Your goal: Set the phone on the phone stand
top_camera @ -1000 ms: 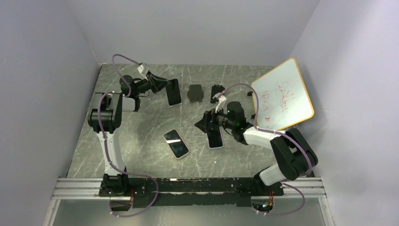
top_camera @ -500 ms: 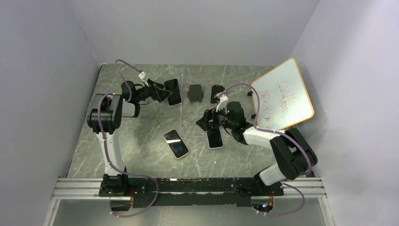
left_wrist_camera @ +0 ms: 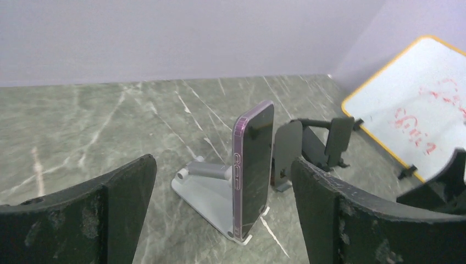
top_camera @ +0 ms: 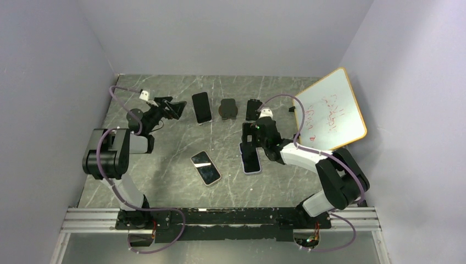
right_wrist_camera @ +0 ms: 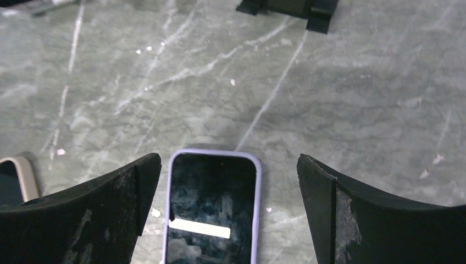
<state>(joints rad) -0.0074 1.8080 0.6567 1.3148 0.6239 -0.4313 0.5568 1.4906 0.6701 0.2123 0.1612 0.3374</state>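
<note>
2 sets of jaws gape wide: left gripper (top_camera: pixel 176 108) clear of purple-edged black phone (left_wrist_camera: pixel 254 165) upright on grey metal stand (left_wrist_camera: pixel 203 192), mid-frame; right gripper (right_wrist_camera: pixel 228 159) straddles flat lilac-cased phone (right_wrist_camera: pixel 211 209), roomier on the right.

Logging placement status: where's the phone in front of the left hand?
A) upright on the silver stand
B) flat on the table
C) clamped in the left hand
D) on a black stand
A: the left wrist view shows the phone upright on the silver stand, with the left hand open and clear of it.
</note>
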